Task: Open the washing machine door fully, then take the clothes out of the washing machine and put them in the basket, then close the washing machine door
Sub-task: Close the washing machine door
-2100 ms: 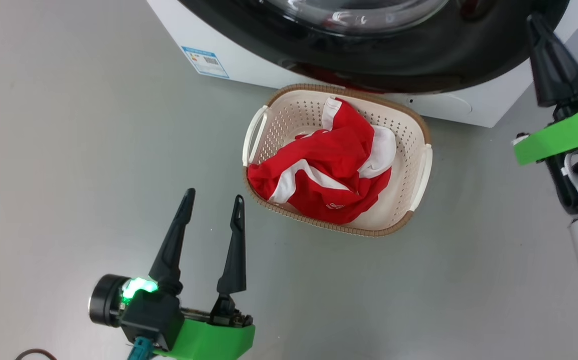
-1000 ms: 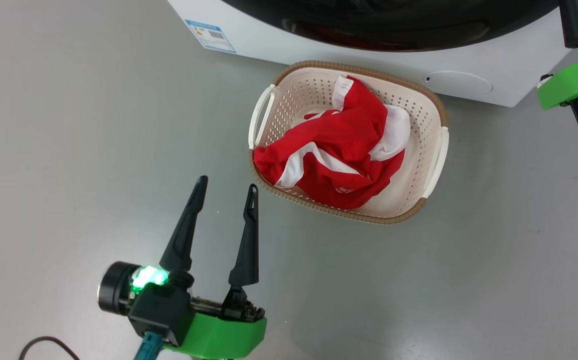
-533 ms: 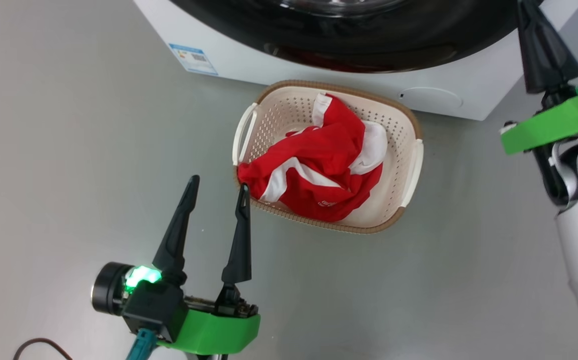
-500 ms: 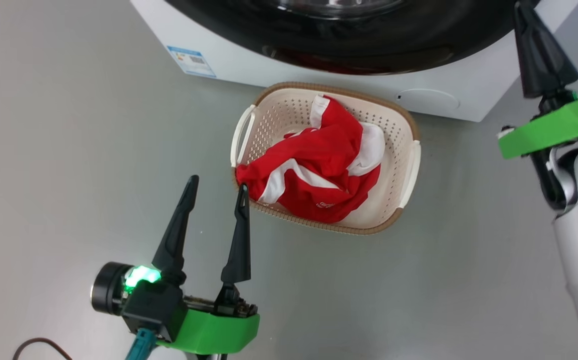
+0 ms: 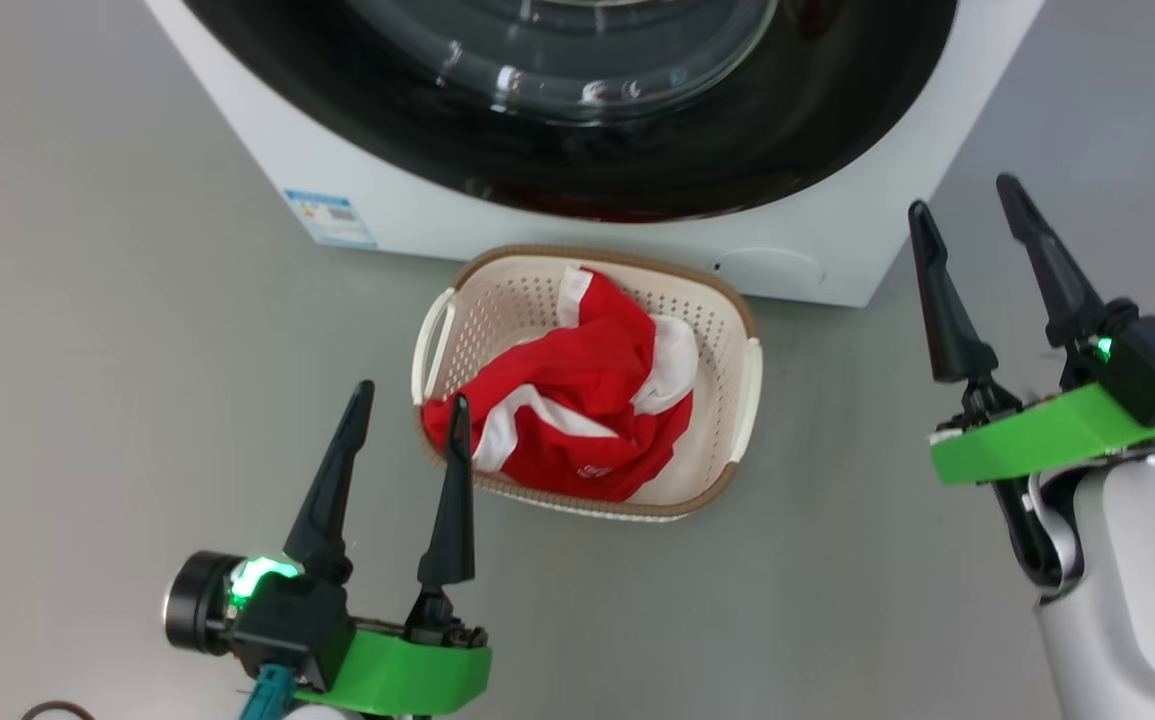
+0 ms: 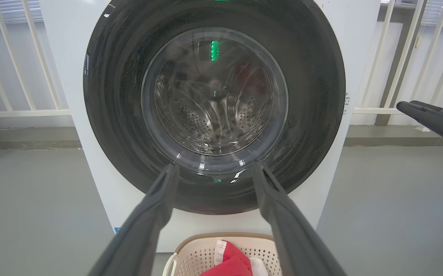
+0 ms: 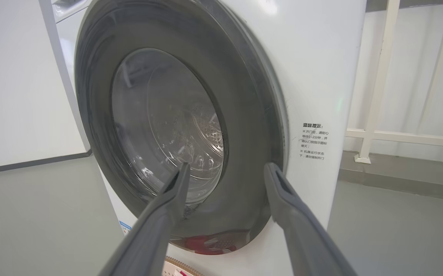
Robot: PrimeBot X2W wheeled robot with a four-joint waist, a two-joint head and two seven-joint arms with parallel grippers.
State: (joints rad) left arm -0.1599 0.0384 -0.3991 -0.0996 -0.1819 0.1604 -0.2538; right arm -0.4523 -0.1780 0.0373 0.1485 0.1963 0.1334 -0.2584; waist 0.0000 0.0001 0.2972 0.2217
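Observation:
The washing machine (image 5: 407, 215) stands ahead with its door (image 5: 577, 110) shut flat against the front; through the glass (image 6: 213, 92) the steel drum shows. Below it on the floor sits the basket (image 5: 747, 380) holding red and white clothes (image 5: 577, 410). My left gripper (image 5: 407, 400) is open and empty, just left of the basket's near corner. My right gripper (image 5: 967, 195) is open and empty too, off the machine's right front corner, and its fingers (image 7: 282, 191) frame the door rim (image 7: 252, 115).
Grey floor (image 5: 87, 350) spreads out on all sides of the basket. A white railing (image 6: 382, 76) runs behind the machine on both sides. A dark cable (image 5: 57, 710) lies at the lower left.
The head camera has tilted up, showing more of the door. My right gripper has opened and come further into view beside the machine. The left gripper keeps its pose.

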